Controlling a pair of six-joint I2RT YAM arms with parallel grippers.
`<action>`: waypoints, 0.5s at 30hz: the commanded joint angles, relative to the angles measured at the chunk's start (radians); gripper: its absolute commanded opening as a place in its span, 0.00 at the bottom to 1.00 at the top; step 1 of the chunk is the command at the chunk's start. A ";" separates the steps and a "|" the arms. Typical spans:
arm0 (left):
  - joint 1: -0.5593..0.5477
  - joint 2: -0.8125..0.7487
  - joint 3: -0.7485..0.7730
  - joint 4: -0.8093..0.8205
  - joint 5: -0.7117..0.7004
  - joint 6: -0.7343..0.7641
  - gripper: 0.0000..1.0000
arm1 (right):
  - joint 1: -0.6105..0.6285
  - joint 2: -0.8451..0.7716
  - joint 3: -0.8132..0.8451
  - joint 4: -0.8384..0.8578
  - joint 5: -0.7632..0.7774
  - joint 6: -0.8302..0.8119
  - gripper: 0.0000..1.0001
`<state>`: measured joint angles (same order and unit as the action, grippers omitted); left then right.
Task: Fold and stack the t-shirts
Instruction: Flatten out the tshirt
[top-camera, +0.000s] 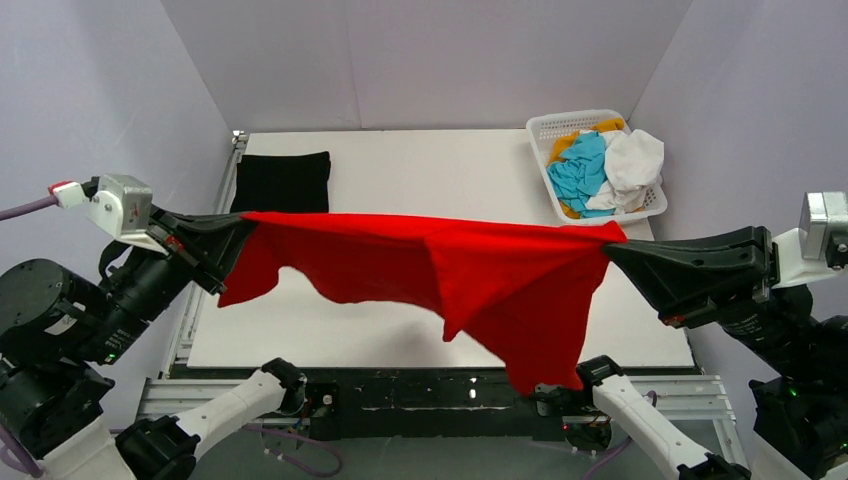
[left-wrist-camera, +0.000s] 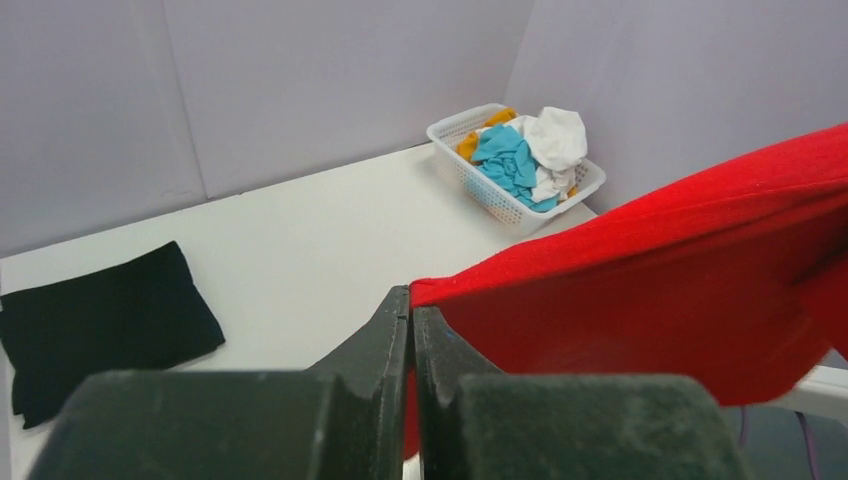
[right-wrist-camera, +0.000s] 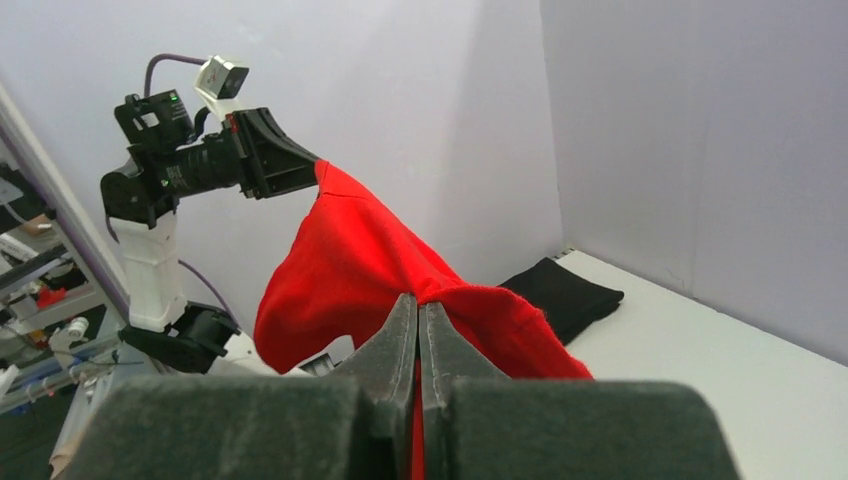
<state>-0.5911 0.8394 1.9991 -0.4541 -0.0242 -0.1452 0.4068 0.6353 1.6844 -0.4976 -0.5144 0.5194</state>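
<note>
A large bright red t-shirt (top-camera: 440, 275) hangs stretched in the air between my two grippers, above the white table (top-camera: 420, 160). My left gripper (top-camera: 238, 228) is shut on its left corner, seen in the left wrist view (left-wrist-camera: 412, 300). My right gripper (top-camera: 612, 245) is shut on its right corner, seen in the right wrist view (right-wrist-camera: 418, 305). The shirt's lower part droops toward the table's near edge. A black folded t-shirt (top-camera: 283, 181) lies flat at the back left of the table. Cyan (top-camera: 580, 168), white (top-camera: 632, 160) and orange shirts are crumpled in the basket.
A white plastic lattice basket (top-camera: 545, 128) stands at the back right corner of the table; it also shows in the left wrist view (left-wrist-camera: 452, 125). Pale walls close in on three sides. The metal frame runs along the table's near edge (top-camera: 430, 385).
</note>
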 joint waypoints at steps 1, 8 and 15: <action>0.010 0.122 0.013 0.018 -0.095 0.053 0.00 | -0.005 0.034 -0.035 0.064 0.117 0.040 0.01; 0.034 0.403 -0.179 0.186 -0.571 0.195 0.00 | -0.005 0.168 -0.288 0.067 0.446 0.063 0.01; 0.245 0.901 -0.214 0.111 -0.411 0.014 0.51 | -0.010 0.522 -0.535 0.180 0.729 0.075 0.14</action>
<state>-0.4240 1.5414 1.8107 -0.3107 -0.3950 -0.0803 0.4061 0.9745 1.2404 -0.4088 -0.0036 0.5873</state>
